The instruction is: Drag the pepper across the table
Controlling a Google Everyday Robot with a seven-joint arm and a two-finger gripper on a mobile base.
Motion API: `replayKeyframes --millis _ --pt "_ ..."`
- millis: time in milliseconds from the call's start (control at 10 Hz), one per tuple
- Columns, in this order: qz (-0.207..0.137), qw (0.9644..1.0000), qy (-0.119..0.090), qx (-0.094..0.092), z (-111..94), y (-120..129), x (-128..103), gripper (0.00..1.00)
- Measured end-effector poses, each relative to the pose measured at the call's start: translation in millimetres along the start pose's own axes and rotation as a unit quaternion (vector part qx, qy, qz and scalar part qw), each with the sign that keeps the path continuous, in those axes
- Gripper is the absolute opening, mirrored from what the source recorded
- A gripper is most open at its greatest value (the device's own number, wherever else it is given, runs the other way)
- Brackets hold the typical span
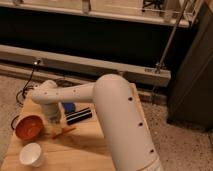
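The pepper (65,131) is a small orange tapered piece held in my gripper at or just above the light wooden table (85,145), just right of the red-orange bowl. My gripper (55,126) hangs from the white arm (107,107) and reaches down right at the pepper's left end, holding it. The gripper's tips are hidden behind the wrist.
A red-orange bowl (29,127) sits at the table's left edge. A white cup (30,154) stands at the front left. A black bar-shaped object (79,116) and a blue object (68,107) lie just behind the pepper. The arm covers the table's right side.
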Motion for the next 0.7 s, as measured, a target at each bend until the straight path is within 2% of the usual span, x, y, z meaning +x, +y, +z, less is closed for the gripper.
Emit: replayKeyframes --millis 300,700 --pt "0.004 1.0 -0.008 -0.003 -1.1 25.3 6.0 0.1" --pt "0.057 0.998 -0.021 -0.019 -7.7 70.8 -28.1 0.1"
